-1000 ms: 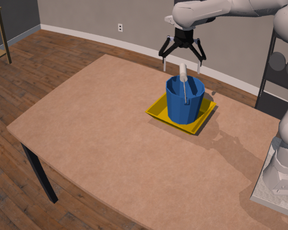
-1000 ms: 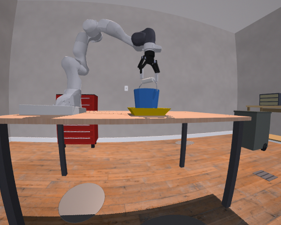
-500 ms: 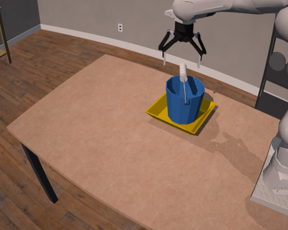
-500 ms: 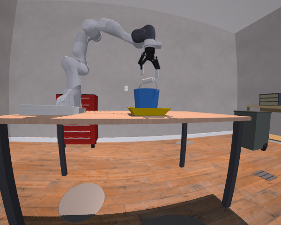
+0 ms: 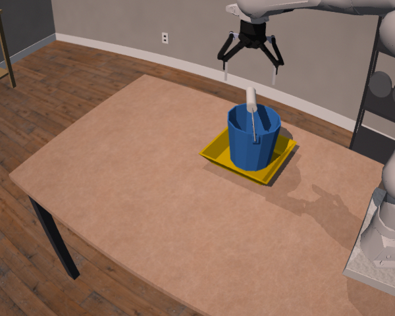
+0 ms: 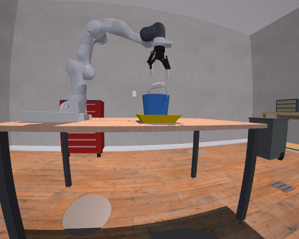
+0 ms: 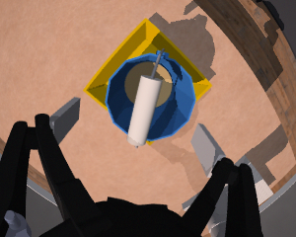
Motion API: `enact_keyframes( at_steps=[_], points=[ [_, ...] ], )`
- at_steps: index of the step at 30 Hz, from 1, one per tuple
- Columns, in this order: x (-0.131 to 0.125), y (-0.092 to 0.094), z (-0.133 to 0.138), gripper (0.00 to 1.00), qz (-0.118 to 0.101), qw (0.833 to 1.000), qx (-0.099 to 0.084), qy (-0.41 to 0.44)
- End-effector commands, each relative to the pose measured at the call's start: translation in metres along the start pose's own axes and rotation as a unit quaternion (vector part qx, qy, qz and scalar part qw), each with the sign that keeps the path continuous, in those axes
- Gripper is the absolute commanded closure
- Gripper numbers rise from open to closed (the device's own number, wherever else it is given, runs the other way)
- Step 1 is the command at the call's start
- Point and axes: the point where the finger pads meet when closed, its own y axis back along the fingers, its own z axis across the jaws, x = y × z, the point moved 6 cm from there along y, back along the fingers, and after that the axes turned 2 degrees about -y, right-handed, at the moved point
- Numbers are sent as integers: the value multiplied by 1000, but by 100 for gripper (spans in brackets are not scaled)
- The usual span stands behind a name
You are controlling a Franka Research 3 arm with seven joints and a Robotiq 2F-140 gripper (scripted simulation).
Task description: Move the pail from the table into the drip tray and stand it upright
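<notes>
The blue pail point(image 5: 253, 137) stands upright inside the yellow drip tray point(image 5: 249, 155), which lies flat on the table with its rim up. The pail's wire handle stands up with its white grip point(image 5: 251, 99) at the top. My gripper point(image 5: 249, 77) is open and empty, well above the grip and clear of it. In the side view the pail point(image 6: 155, 103) sits in the tray point(image 6: 158, 118) with my gripper point(image 6: 159, 72) above the grip point(image 6: 157, 85). The wrist view looks straight down on the pail point(image 7: 152, 99), the grip point(image 7: 143, 111) and the tray point(image 7: 147, 73).
The arm's base point(image 5: 386, 220) stands on a pale plate at the table's right edge. A dark shelf frame point(image 5: 378, 91) stands behind the table at the right. The table's far edge runs just behind the tray.
</notes>
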Motion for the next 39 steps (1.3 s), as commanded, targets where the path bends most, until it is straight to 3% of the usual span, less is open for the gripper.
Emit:
enact_keyframes(
  at_steps=[1, 14, 39],
  points=[
    [-2, 3, 3, 0, -6, 1000, -4, 2],
    [-2, 17, 3, 0, -6, 1000, -4, 2],
    [-2, 17, 3, 0, -6, 1000, -4, 2]
  ],
)
